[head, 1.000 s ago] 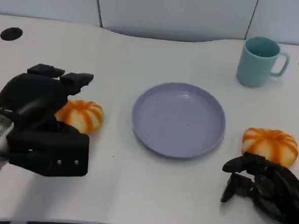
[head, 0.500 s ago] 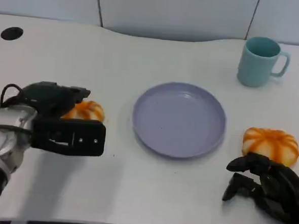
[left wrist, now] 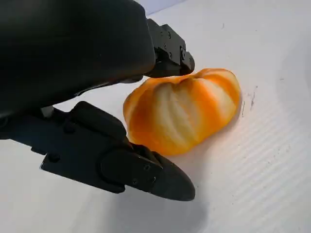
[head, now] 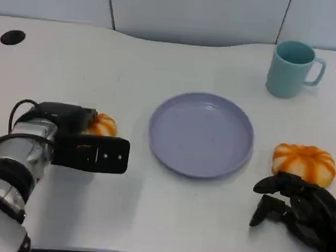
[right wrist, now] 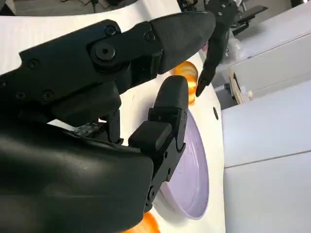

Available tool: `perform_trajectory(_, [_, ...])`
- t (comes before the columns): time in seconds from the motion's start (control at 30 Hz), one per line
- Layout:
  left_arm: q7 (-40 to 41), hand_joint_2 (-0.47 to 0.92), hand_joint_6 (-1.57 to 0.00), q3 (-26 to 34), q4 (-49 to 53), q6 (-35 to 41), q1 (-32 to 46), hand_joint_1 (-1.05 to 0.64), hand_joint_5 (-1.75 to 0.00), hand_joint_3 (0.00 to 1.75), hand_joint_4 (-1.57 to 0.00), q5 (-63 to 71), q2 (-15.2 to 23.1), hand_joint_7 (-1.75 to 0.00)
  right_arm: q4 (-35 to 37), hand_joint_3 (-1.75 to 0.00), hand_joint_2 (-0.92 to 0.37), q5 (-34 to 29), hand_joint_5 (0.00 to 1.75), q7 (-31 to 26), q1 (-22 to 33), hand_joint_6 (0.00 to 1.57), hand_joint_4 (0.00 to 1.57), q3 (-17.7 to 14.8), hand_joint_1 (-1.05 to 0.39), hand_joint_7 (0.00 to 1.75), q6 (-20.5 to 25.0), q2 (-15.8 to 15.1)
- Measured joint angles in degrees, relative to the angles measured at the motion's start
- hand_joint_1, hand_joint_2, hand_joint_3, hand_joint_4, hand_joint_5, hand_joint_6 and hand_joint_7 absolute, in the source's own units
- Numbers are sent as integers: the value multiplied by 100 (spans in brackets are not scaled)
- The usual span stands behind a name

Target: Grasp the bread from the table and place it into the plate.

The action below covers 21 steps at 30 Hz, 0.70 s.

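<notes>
Bread [left wrist: 182, 115]: orange w/ pale stripes, pumpkin-shaped, ridged.

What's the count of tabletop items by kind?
Orange-and-white striped bread buns: 2 (left, right)
Round lavender plastic plate: 1
Teal ceramic mug: 1
Total: 4

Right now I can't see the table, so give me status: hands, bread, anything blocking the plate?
Left hand around left bread, not closed. Right hand mostly closed, beside right bread. Plate unobstructed.
</notes>
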Motion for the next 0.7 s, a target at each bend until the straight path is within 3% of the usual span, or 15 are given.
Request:
perform_trajectory(0.4, [67, 82, -17, -337, 421, 134, -178, -79, -20, 0, -5, 0, -210, -1, -1, -13, -92, 0, 133, 7, -1, 74, 64, -2, -53, 83, 22, -13])
perform_trajectory(0.47, [134, 80, -30, -416, 453, 161, -179, -72, -28, 0, -24, 19, -230, -6, -1, -13, -92, 4, 133, 7, 0, 73, 64, -6, -54, 83, 24, -12])
perform_trajectory(0.5, [212, 79, -39, -458, 468, 175, -178, -69, -35, 0, -33, 42, -240, -7, -1, -14, -92, 4, 133, 7, 1, 73, 64, -8, -54, 83, 24, -12])
perform_trajectory(0.57, [443, 81, -61, -547, 496, 202, -170, -63, -77, 0, -42, 95, -265, -8, 10, -13, -92, 16, 133, 18, 1, 73, 65, -16, -53, 83, 21, -11])
perform_trajectory(0.63, [742, 82, -78, -640, 515, 224, -156, -54, -104, 0, -57, 147, -281, -10, 27, -11, -92, 39, 134, 52, 1, 74, 65, -30, -53, 82, 21, -10])
perform_trajectory(0.67, [870, 81, -84, -653, 523, 228, -151, -49, -130, 0, -64, 162, -287, -13, 30, -11, -92, 49, 134, 61, 0, 75, 66, -36, -53, 82, 33, -9])
perform_trajectory(0.7, [985, 81, -88, -655, 529, 229, -147, -46, -145, 0, -66, 164, -290, -15, 29, -11, -92, 54, 133, 64, -1, 75, 66, -37, -53, 81, 47, -9])
